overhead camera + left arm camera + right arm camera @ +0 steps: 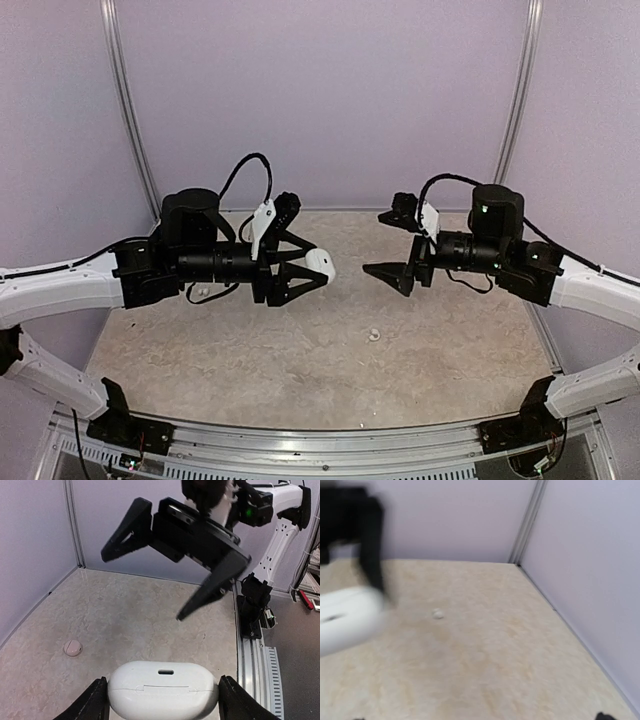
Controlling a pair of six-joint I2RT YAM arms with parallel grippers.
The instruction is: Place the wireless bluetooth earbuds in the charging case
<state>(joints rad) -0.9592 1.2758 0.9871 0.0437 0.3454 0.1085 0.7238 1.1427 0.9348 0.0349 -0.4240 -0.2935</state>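
Observation:
The white pebble-shaped charging case (164, 690) hangs above the table, lid closed and its port facing my left wrist camera. My left gripper (164, 702) is shut on it, one finger at each end; from above the case (323, 263) shows at that gripper's tip. My right gripper (385, 270) faces it a short gap away, jaws spread wide and empty, and looms over the case in the left wrist view (141, 587). One pale earbud (374, 335) lies on the table below the gap between the arms, also visible as a small earbud (73, 647) (437, 614) in the left wrist view. The right wrist view is blurred.
The beige mottled table (300, 370) is closed in by lilac walls on three sides, with upright metal corner strips (125, 110). A metal rail (330, 450) runs along the near edge between the arm bases. A small pale speck (203, 292) lies under my left arm.

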